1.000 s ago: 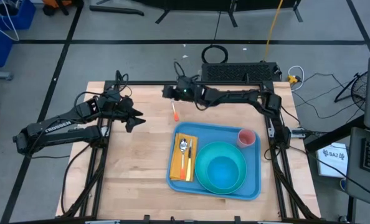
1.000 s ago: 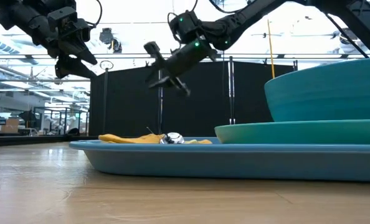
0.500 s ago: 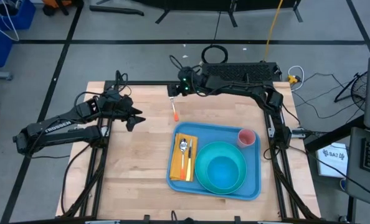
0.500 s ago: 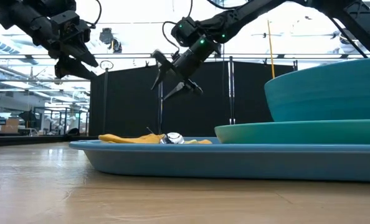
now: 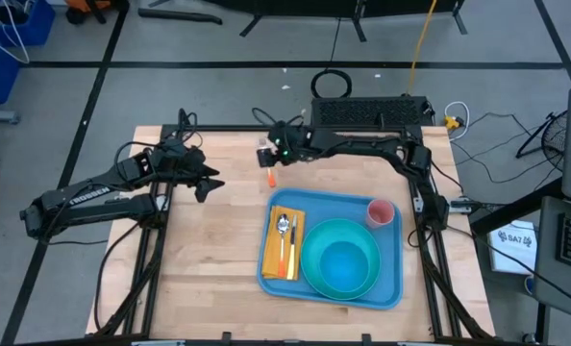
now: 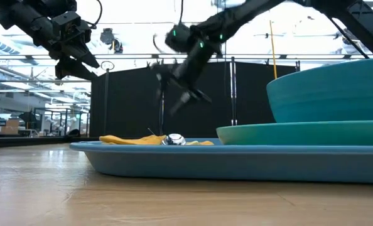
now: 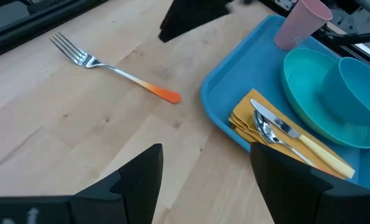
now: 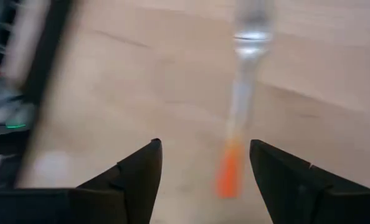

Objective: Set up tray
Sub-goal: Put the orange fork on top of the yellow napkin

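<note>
Big flat blue plastic tray (image 5: 393, 252) sits on the right half of the wooden worktop (image 5: 199, 259), already carrying a teal bowl (image 5: 343, 265) on a plate. It looks stiff, light and probably slick, so I'd grab the raised rim. Right pincer (image 5: 269, 157) hangs spread wide over an orange-handled metal fork (image 7: 113, 71) beside the tray. Left pincer (image 5: 205, 183) waits well apart, also wide.

Light wooden plank table (image 5: 199, 259). Directly on it: large flat blue plastic rectangular tray (image 5: 394, 264) with raised rim, right of centre; silver metal fork with orange handle (image 5: 269, 173) on bare wood just beyond the tray's far left corner, not touching it.
</note>
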Motion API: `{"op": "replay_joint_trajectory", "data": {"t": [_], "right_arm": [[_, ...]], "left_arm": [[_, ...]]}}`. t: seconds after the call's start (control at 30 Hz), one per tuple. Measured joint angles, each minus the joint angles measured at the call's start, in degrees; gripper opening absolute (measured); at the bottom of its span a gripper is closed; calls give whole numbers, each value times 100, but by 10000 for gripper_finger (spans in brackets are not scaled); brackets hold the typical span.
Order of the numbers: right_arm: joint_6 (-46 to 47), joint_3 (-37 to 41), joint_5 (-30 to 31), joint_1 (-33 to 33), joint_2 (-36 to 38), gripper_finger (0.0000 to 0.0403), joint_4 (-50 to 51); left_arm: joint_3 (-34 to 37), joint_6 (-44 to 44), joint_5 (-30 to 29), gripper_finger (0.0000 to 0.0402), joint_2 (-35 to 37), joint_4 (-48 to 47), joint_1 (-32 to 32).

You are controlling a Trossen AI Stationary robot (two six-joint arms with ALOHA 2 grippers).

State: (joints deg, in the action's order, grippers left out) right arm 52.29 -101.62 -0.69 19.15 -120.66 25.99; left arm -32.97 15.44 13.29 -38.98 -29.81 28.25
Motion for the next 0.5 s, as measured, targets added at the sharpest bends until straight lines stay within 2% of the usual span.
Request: {"op": "replay_joint_trajectory", "data": {"t": [0.2,0.5], "right_arm": [[-78,-265,-554,137,-351,231,-73],[-670,-1682,-576,270,-1427,230,1177]], "left_arm": [[0,-9,-139,246,0,8,2],[0,17,-132,246,0,-12,0]]}}
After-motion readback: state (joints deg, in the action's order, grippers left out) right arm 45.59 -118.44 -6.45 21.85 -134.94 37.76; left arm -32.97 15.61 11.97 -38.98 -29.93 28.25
